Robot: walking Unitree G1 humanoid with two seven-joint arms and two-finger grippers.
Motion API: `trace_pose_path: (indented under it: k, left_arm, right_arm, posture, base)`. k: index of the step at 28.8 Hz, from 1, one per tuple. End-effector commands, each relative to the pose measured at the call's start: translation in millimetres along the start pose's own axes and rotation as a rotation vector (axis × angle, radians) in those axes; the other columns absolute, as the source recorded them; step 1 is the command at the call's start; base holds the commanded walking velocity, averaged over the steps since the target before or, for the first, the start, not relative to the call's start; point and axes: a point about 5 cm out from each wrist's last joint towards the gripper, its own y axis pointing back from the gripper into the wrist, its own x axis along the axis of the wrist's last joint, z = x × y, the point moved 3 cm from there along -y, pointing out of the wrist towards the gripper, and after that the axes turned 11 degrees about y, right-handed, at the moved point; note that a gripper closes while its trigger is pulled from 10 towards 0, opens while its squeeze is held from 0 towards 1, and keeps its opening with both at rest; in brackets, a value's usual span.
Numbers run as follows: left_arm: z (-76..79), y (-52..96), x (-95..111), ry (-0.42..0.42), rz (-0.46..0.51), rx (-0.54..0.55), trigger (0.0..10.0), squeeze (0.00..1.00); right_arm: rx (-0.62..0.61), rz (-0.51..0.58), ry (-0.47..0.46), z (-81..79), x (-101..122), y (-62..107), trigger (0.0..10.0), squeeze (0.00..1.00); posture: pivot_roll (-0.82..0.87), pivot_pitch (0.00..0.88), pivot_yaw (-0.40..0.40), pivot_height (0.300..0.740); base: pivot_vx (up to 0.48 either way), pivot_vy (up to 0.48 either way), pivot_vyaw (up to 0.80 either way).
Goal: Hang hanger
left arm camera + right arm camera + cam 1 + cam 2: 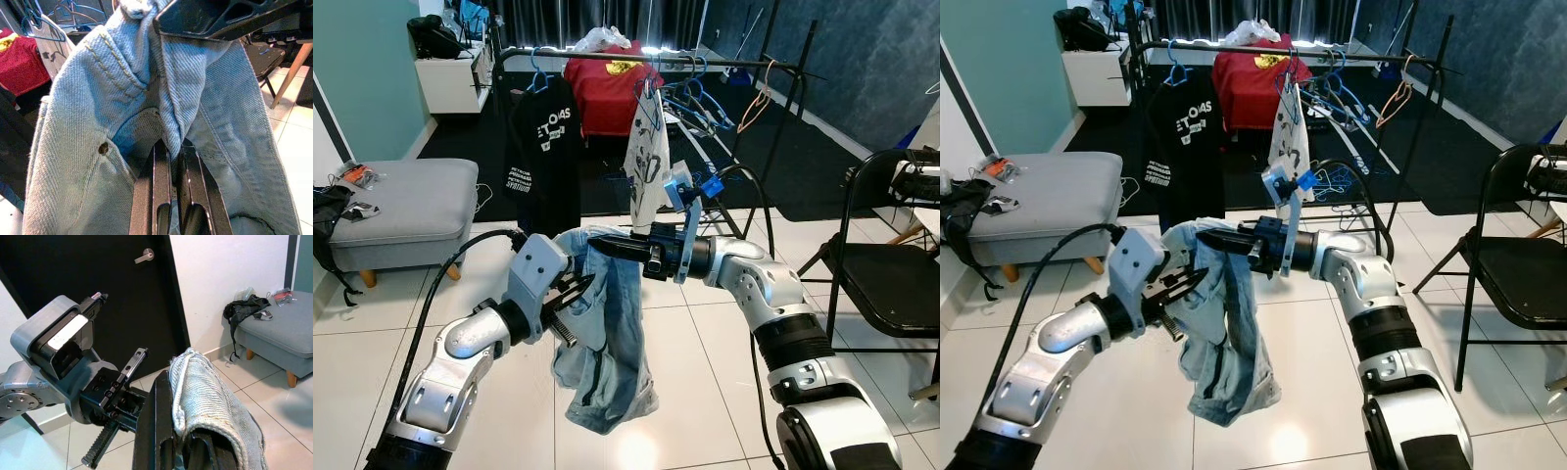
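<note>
Between our two arms, out over the white tile floor (705,352), we are holding a pair of light blue jeans (607,362) in the air. From the head views we are seeing the right gripper (607,245) reaching across with its black fingers lying through the top of the denim, and the left gripper (570,299) coming in from below and biting into the fabric just under it. Beyond the jeans a black clothes rack (724,65) is standing with a black T-shirt (544,147) and a white garment (646,162) on it, plus several bare hangers (700,103). A grey ottoman (401,211) is sitting on our left and a black folding chair (891,264) on our right.

Our left wrist view is showing what the head views cannot: its two fingers (155,196) are pressed together on a fold of denim, with a seam and a rivet (103,148) beside it. Our right wrist view is showing the waistband draped over its finger (156,431), and a dark door (98,298) behind the left gripper's housing.

We are not able to tell whether the right fingers are pinching or merely carrying the cloth, nor whether any hanger is inside the jeans. The trouser legs are bunching at the bottom, hiding their hems.
</note>
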Motion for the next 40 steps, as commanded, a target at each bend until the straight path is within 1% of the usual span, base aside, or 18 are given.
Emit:
trace_pose_path:
  k: [1, 3, 4, 5, 7, 14, 20, 21, 22, 24, 25, 26, 27, 30, 33, 34, 35, 40]
  left_arm:
    - [-7.6, 2.0, 8.8, -0.027, 0.022, 0.017, 0.0, 0.0]
    - [-39.5, 19.1, 23.7, -0.021, 0.064, 0.111, 0.0, 0.0]
    - [-39.5, 19.1, 23.7, -0.021, 0.064, 0.111, 0.0, 0.0]
    - [-51.2, 29.1, 31.2, -0.017, 0.082, 0.136, 0.0, 0.0]
    - [-62.0, 42.9, 38.5, -0.019, 0.089, 0.145, 0.0, 0.0]
    - [-72.9, 59.1, 44.3, -0.034, 0.076, 0.151, 0.0, 0.0]
    - [-69.4, 58.5, 47.2, -0.046, 0.075, 0.13, 0.0, 0.0]
    - [-62.3, 54.8, 45.8, -0.051, 0.063, 0.098, 9.5, 0.0]
    - [-56.4, 51.4, 44.2, -0.063, 0.052, 0.077, 10.0, 0.0]
    - [-52.8, 49.7, 43.3, -0.068, 0.044, 0.063, 10.0, 0.0]
    - [-44.5, 45.9, 40.7, -0.04, 0.039, 0.023, 10.0, 0.0]
    - [-44.5, 45.9, 40.7, -0.04, 0.039, 0.023, 10.0, 0.0]
    - [-38.8, 43.3, 39.9, -0.005, 0.046, 0.0, 10.0, 1.0]
    - [-35.4, 41.3, 41.9, 0.021, 0.063, -0.015, 10.0, 1.0]
    - [-42.0, 43.9, 48.5, -0.008, 0.08, 0.013, 10.0, 1.0]
    - [-43.9, 48.3, 52.1, -0.019, 0.077, 0.002, 10.0, 0.16]
    - [-44.2, 53.5, 54.3, -0.03, 0.064, -0.017, 10.0, 0.0]
    - [-38.6, 60.8, 58.5, -0.023, 0.041, -0.082, 10.0, 0.0]
  right_arm:
    - [-0.002, 0.022, 0.015, 0.8, 6.7, 2.5, 10.0, 0.0]
    - [-0.027, 0.011, 0.022, 5.5, 6.5, 11.9, 10.0, 0.0]
    - [-0.027, 0.011, 0.022, 5.5, 6.5, 11.9, 10.0, 0.0]
    - [-0.037, 0.01, 0.023, 7.0, 6.9, 15.7, 10.0, 0.0]
    - [-0.045, 0.013, 0.023, 8.2, 7.7, 18.9, 10.0, 0.0]
    - [-0.045, 0.019, 0.024, 8.4, 9.2, 19.5, 10.0, 0.0]
    - [-0.041, 0.017, 0.025, 8.4, 9.4, 19.3, 10.0, 0.0]
    - [-0.043, 0.017, 0.027, 8.9, 9.7, 19.3, 10.0, 0.0]
    - [-0.043, 0.017, 0.028, 9.2, 10.0, 19.2, 10.0, 0.0]
    - [-0.044, 0.017, 0.029, 9.3, 10.4, 19.1, 10.0, 0.0]
    - [-0.043, 0.018, 0.03, 9.6, 11.1, 19.0, 10.0, 0.0]
    - [-0.043, 0.018, 0.03, 9.6, 11.1, 19.0, 10.0, 0.0]
    - [-0.04, 0.018, 0.031, 9.5, 11.7, 18.4, 10.0, 0.0]
    - [-0.03, 0.011, 0.036, 9.0, 12.2, 17.4, 10.0, 0.0]
    - [-0.019, 0.001, 0.042, 8.7, 11.9, 17.0, 10.0, 0.0]
    - [-0.016, -0.003, 0.046, 9.5, 12.3, 17.5, 10.0, 0.0]
    - [-0.013, -0.006, 0.05, 10.1, 13.1, 18.1, 10.0, 0.0]
    - [0.037, -0.022, 0.067, 7.5, 14.9, 19.9, 10.0, 0.0]
  posture:
    - [0.05, 0.0, -0.083, 0.74]
    - [0.05, 0.0, -0.083, 0.74]
    - [0.05, 0.0, -0.083, 0.74]
    - [0.06, 0.0, -0.082, 0.74]
    - [0.06, 0.0, -0.081, 0.74]
    - [0.06, 0.0, -0.085, 0.74]
    - [0.06, 0.0, -0.089, 0.74]
    - [0.06, 0.0, -0.091, 0.74]
    - [0.06, 0.0, -0.091, 0.74]
    - [0.06, 0.0, -0.091, 0.74]
    - [0.06, 0.0, -0.094, 0.74]
    - [0.06, 0.0, -0.094, 0.74]
    - [0.05, 0.0, -0.092, 0.74]
    - [0.05, 0.0, -0.092, 0.74]
    - [0.05, 0.0, -0.095, 0.74]
    - [0.05, 0.0, -0.095, 0.74]
    - [0.06, 0.0, -0.095, 0.74]
    - [0.06, 0.0, -0.097, 0.74]
  base:
    - [0.0, 0.0, 0.0]
    - [0.0, 0.0, 0.0]
    - [0.0, 0.0, 0.0]
    - [0.0, 0.0, 0.0]
    - [0.0, 0.0, 0.0]
    - [0.0, 0.0, 0.0]
    - [0.0, 0.0, 0.0]
    - [0.0, 0.0, 0.0]
    - [0.0, 0.0, 0.0]
    - [0.0, 0.0, 0.0]
    - [0.0, 0.0, 0.0]
    - [0.0, 0.0, 0.0]
    - [0.0, 0.0, 0.0]
    - [0.0, 0.0, 0.0]
    - [0.0, 0.0, 0.0]
    - [0.0, 0.0, 0.0]
    - [0.0, 0.0, 0.0]
    - [0.0, 0.0, 0.0]
